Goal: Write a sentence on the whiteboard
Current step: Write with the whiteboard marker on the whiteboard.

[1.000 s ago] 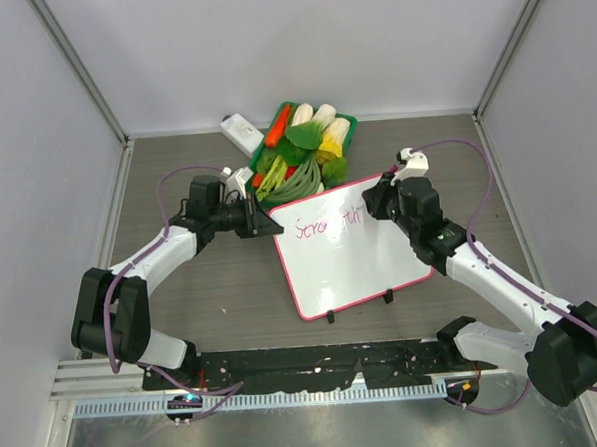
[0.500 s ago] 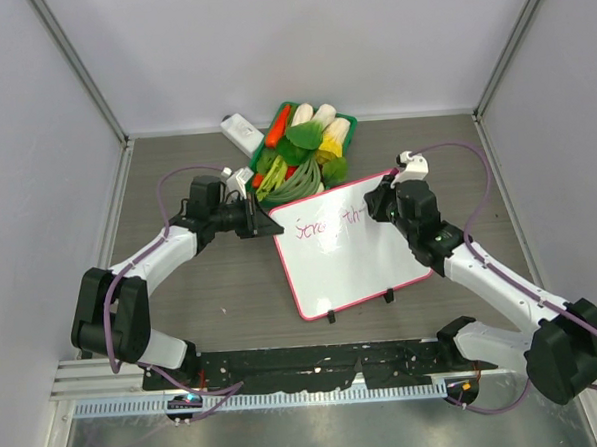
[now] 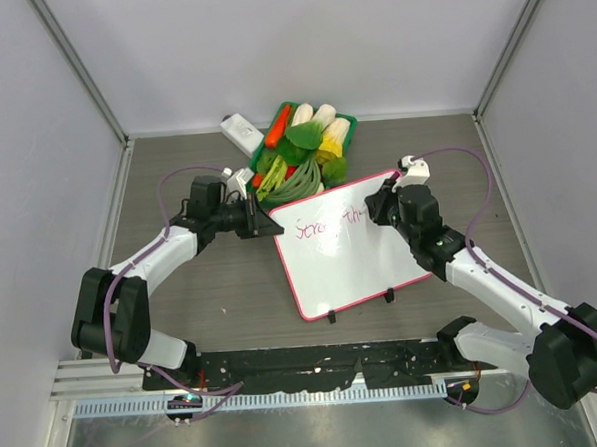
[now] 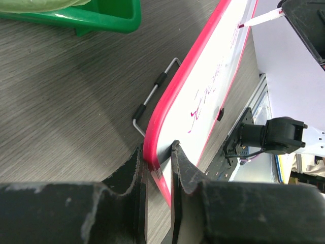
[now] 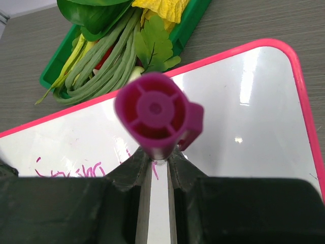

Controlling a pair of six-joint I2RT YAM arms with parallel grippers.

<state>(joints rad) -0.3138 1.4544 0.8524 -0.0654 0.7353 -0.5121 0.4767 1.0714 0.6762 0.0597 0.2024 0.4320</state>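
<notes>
R gripper (image 5: 155,163) w/ marker (image 5: 157,112) has slid right along top line; sentence (image 3: 326,225) now longer. Jaws near-closed, pinching marker barrel. L gripper (image 4: 157,152) narrow, clamped on whiteboard (image 3: 356,266) rim at left corner. Board mid-table, skewed, near veg basket (image 4: 109,20). Prob. stiff, light, slick face, so hold by rim.

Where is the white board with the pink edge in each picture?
Top external: the whiteboard sits askew in the middle of the table, between the two arms.
Left wrist: seen nearly edge-on, it runs from bottom middle to top right, its rim pinched by the left gripper.
Right wrist: it fills the lower half, behind the marker.
Shared landmark: the green basket, just beyond the board's far edge.
</notes>
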